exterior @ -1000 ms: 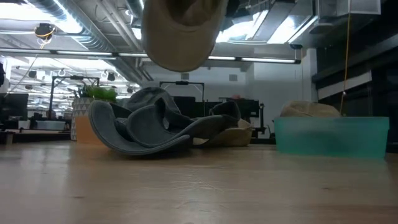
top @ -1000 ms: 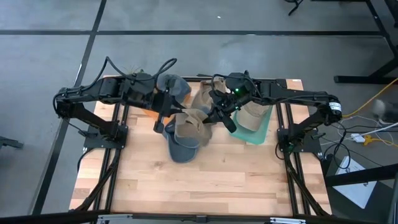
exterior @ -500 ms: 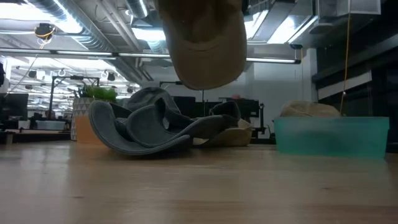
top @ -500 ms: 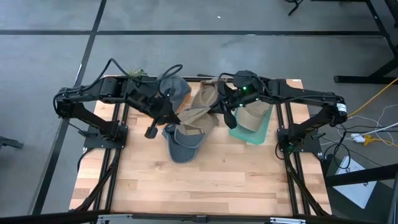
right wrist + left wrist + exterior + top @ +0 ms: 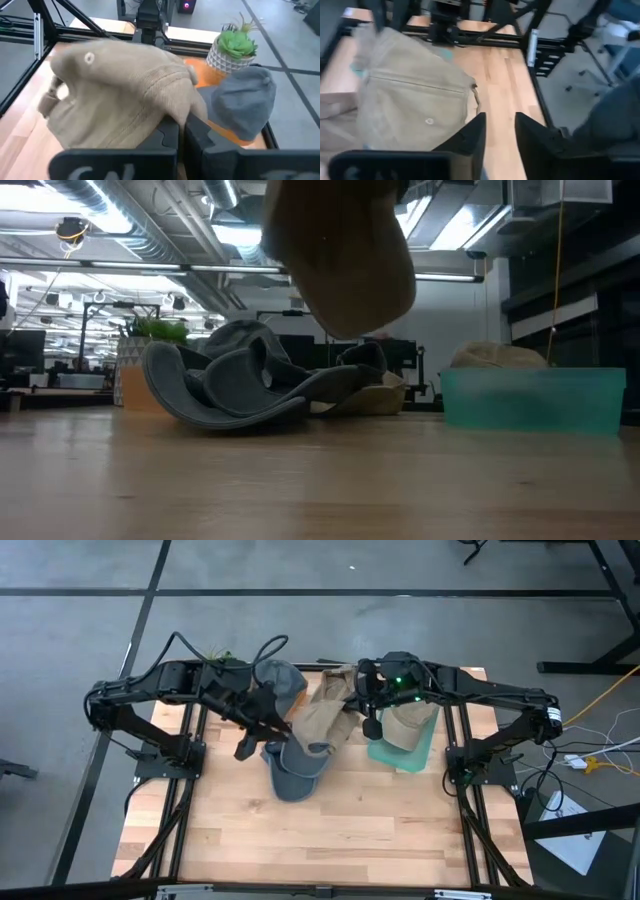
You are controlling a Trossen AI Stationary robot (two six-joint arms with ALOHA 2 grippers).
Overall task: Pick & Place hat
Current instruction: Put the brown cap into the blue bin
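One tan hat (image 5: 120, 95) is now held by right gripper (image 5: 181, 131) alone | left gripper (image 5: 497, 131) parted, released | still over the pile.

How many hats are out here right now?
6, as far as I can tell: a lifted tan hat in mid-air, a tan table hat, a binned tan hat, a rear grey hat, and two front grey hats. The pile may hide more.
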